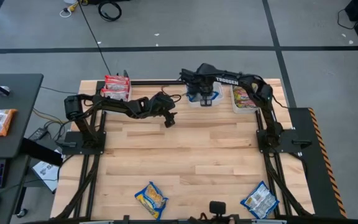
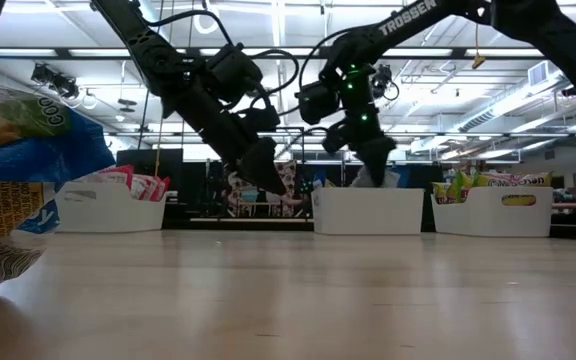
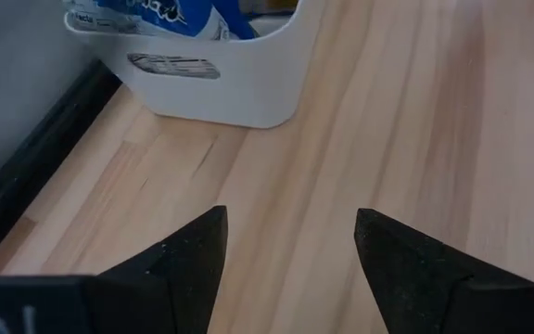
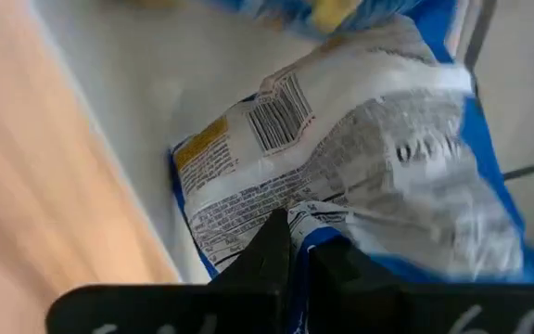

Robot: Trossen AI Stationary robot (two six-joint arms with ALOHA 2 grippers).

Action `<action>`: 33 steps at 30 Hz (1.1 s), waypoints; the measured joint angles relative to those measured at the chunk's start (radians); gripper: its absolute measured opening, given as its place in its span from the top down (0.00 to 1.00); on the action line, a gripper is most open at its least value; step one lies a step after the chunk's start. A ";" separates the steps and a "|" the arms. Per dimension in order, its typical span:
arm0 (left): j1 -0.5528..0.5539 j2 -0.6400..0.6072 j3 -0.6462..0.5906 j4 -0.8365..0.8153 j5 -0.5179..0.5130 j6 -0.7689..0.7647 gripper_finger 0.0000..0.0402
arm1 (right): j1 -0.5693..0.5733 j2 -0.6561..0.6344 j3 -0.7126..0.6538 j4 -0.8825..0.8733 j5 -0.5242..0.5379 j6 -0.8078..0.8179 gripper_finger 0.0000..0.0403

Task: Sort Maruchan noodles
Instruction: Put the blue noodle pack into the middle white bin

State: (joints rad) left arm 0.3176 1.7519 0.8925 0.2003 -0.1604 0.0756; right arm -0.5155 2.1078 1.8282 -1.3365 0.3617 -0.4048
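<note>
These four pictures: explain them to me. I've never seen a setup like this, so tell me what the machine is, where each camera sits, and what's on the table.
It is a robot with two dark arms at a wooden table. One picture looks straight down, one looks level across the tabletop, and two come from cameras on the wrists. Along the far edge stand three white bins: the left bin holds red packets, the middle bin blue ones, the right bin greenish ones. Two blue-yellow packets lie loose on the near edge. The right gripper is shut on a blue packet over the middle bin. The left gripper hovers open and empty above the table.
</note>
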 joint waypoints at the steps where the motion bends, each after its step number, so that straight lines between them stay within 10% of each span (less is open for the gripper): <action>1: 0.000 0.000 0.000 -0.002 0.000 0.001 0.40 | 0.004 0.000 -0.005 -0.032 0.019 -0.010 0.97; 9: 0.000 0.000 0.000 -0.004 -0.003 0.015 0.40 | -0.018 0.000 -0.012 -0.238 0.089 0.170 0.97; 24: 0.000 -0.020 0.000 -0.067 -0.012 -0.011 0.40 | -0.126 0.001 -0.107 -0.042 0.119 0.570 0.97; 33: 0.000 -0.135 0.002 -0.196 -0.083 -0.011 0.40 | -0.076 0.001 -0.110 0.307 -0.133 0.533 0.97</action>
State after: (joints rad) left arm 0.3172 1.6169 0.8940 0.0048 -0.2433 0.0650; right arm -0.5916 2.1090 1.7184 -1.0296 0.2290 0.1281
